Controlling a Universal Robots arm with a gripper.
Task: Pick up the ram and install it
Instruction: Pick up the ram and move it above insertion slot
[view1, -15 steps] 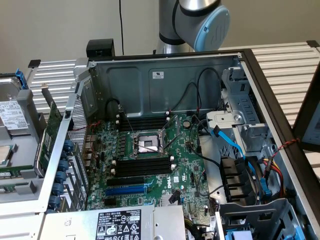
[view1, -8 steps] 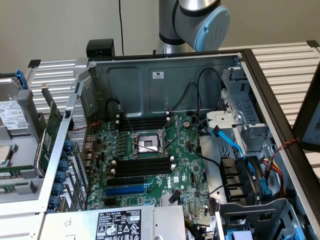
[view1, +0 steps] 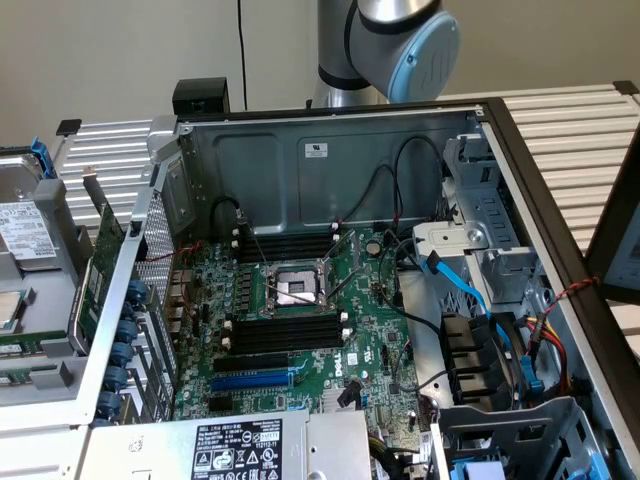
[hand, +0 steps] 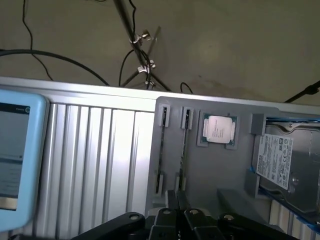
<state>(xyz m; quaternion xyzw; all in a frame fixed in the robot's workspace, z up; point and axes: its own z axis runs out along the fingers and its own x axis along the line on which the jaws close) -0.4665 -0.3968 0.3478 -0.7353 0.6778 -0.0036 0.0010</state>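
In the wrist view, my gripper (hand: 175, 201) hangs over a grey holder tray (hand: 210, 170). Two narrow slots in the tray hold thin strips seen edge-on. They look like ram sticks (hand: 183, 142), and the gripper sits closest to the end of one of them. I hold nothing that I can see. In the exterior view, the open computer case (view1: 330, 150) shows the motherboard (view1: 300, 350). Long black memory slots (view1: 290, 330) lie on both sides of the processor socket (view1: 292, 288).
The tray also holds a loose processor (hand: 218, 129) and a hard drive (hand: 285, 160). A light blue screen device (hand: 15, 160) lies on the ribbed table. An upright green expansion card (view1: 100, 265) stands at the case's left wall. Cables (view1: 470, 290) crowd the drive bays at the exterior view's right.
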